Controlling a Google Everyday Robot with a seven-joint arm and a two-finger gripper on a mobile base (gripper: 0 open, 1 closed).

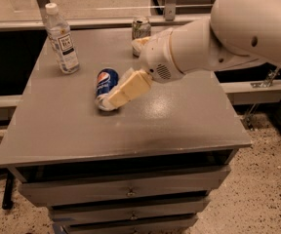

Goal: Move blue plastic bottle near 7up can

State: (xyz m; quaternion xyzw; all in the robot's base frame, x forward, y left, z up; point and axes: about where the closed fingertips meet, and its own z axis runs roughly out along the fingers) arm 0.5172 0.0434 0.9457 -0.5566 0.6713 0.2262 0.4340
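Observation:
The blue plastic bottle stands upright at the back left of the grey table, with a white cap and a white label. The 7up can stands upright at the back middle, well to the right of the bottle. My gripper is open over the middle of the table, between the two and nearer the can. One cream finger lies over the near end of a Pepsi can; the other finger is just in front of the 7up can. The gripper holds nothing.
A dark blue Pepsi can lies on its side mid-table, partly under my lower finger. My large white arm covers the table's back right. Drawers sit under the tabletop. A glass partition runs behind the table.

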